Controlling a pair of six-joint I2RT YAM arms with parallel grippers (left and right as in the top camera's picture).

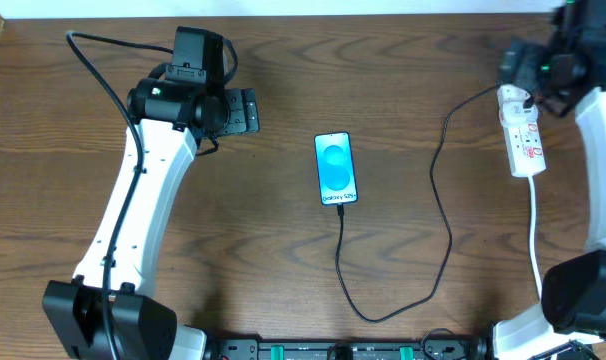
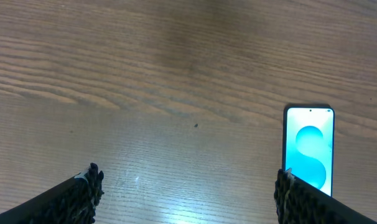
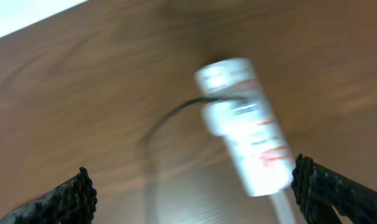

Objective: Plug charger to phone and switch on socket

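The socket [image 1: 523, 135] lay near the right edge of the table [image 1: 283, 280], its long axis running away from the robot's base with a slight tilt, and its white cord [image 1: 535, 240] left the near end; the right gripper [image 3: 193, 177] hung over the far end of the strip, jaws spread wide and grasping nothing; in the right wrist view the strip sat below and between the fingers [image 3: 73, 196], skewed toward the right-hand one, slanting from upper middle to lower right; the left gripper [image 2: 188, 177] was likewise released and empty over bare wood, with the phone [image 1: 333, 168] just to its right and well apart from the strip, so the right arm was plainly the nearer to the switch; the phone lay flat at the table's middle, screen up; the charger [image 1: 438, 200] ran from the phone's near edge, looped toward the robot and climbed to the white plug [image 1: 513, 98] seated at the strip's far end; judged from that, the plugging looked done and the switch was what remained, which would call for one fingertip brought down onto the strip; the right wrist view was blurred, so the red marks showed only as smears and the switch's position could not be read; whether the connector was fully home in the phone could not be told; in the overhead view the right fingers were lost among dark arm parts at the frame's corner
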